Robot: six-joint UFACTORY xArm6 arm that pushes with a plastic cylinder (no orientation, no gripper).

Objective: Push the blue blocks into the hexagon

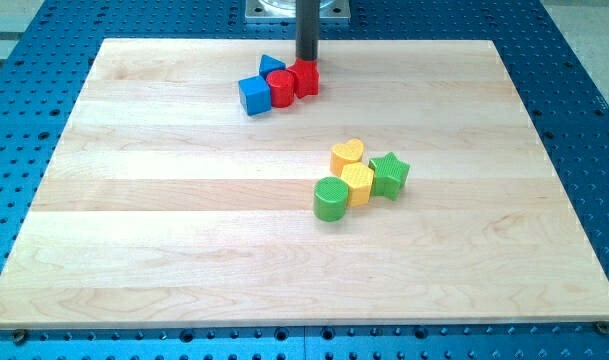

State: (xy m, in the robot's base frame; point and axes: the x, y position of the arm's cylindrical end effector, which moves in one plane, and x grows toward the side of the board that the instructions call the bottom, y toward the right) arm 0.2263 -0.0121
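Observation:
A blue cube [253, 95] and a blue triangular block [272, 66] lie near the view's top, touching a red cylinder [281, 88] and a red block [305, 77]. My tip [307, 59] stands just above the red block, at the cluster's right end, right of the blue triangle. The yellow hexagon [358, 184] sits in the board's middle, between a yellow heart [347, 154], a green cylinder [331, 198] and a green star [389, 174].
The blocks lie on a pale wooden board [164, 250] over a blue perforated table [24, 120]. The arm's metal base [269, 10] shows at the view's top edge.

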